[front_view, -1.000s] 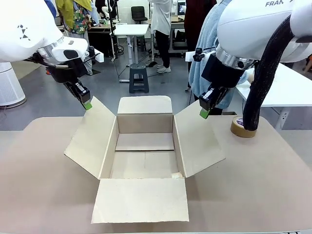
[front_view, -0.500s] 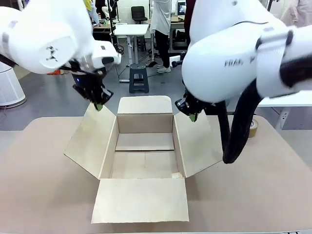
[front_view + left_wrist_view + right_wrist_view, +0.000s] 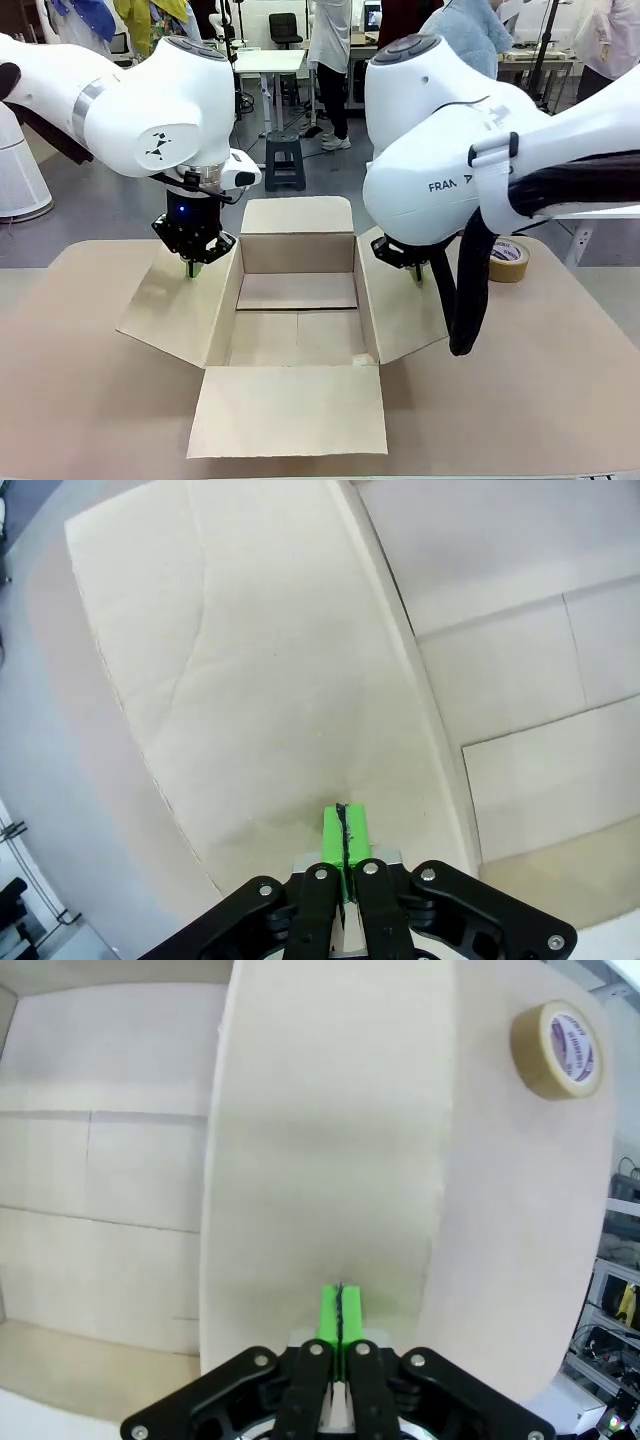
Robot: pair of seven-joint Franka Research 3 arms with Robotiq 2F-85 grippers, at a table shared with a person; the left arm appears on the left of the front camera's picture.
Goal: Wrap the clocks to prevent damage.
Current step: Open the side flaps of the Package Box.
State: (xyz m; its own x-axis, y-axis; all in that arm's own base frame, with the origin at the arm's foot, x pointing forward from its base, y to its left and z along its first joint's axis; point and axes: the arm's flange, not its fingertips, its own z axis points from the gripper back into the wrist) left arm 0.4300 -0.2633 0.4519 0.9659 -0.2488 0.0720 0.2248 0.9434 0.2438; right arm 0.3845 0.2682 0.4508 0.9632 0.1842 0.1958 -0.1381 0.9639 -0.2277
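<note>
Pointing down at the left side flap [image 3: 172, 305] of the open cardboard box [image 3: 297, 254], your left end effector [image 3: 191, 268] has its green pads pressed together, gripping nothing. Your right end effector [image 3: 417, 276] is closed and empty too, its tips over the right side flap [image 3: 398, 312]. The box sits mid-table [image 3: 80, 400], with a tape roll [image 3: 508, 260] near its right flap.
</note>
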